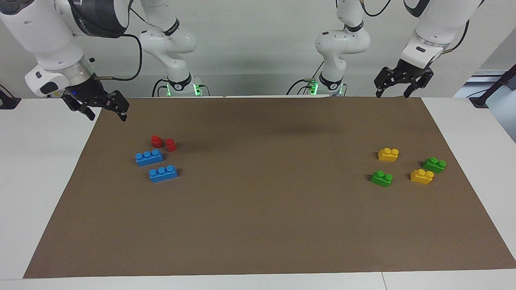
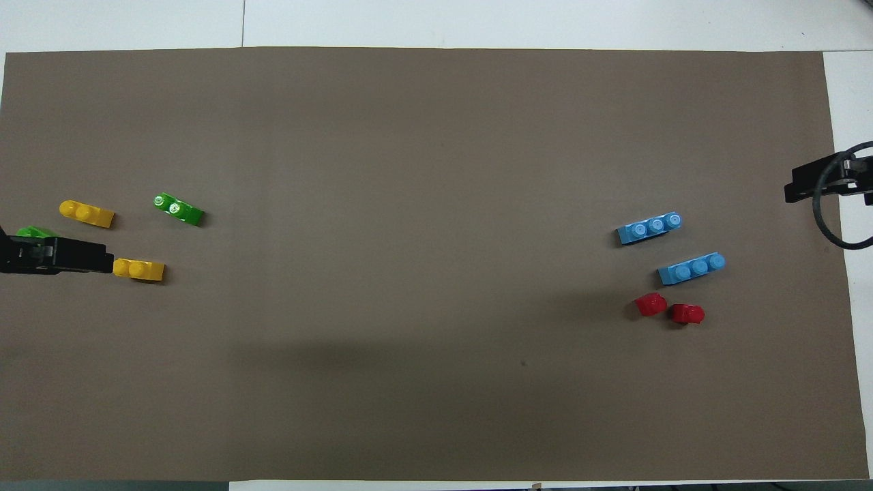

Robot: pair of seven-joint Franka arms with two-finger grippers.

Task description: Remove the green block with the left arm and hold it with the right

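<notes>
With both end effectors released, left (image 1: 392, 85) and right (image 1: 105, 108) up over the mat's (image 1: 258, 225) robot-side corners, nothing's held. Green block (image 1: 381, 178) sits at 7 o'clock of one yellow block (image 1: 388, 154); a second green block (image 1: 434, 164) lies at 1 o'clock of the other yellow block (image 1: 421, 176). Risk: I clip a yellow one or pick the wrong green.

A white table (image 1: 40, 169) is covered by a brown mat (image 1: 262, 209). At frame left, two red blocks (image 1: 163, 143) and two blue bricks (image 1: 156, 165) are seen; at frame right, two yellow bricks (image 1: 388, 154) and two green blocks (image 1: 381, 178).
</notes>
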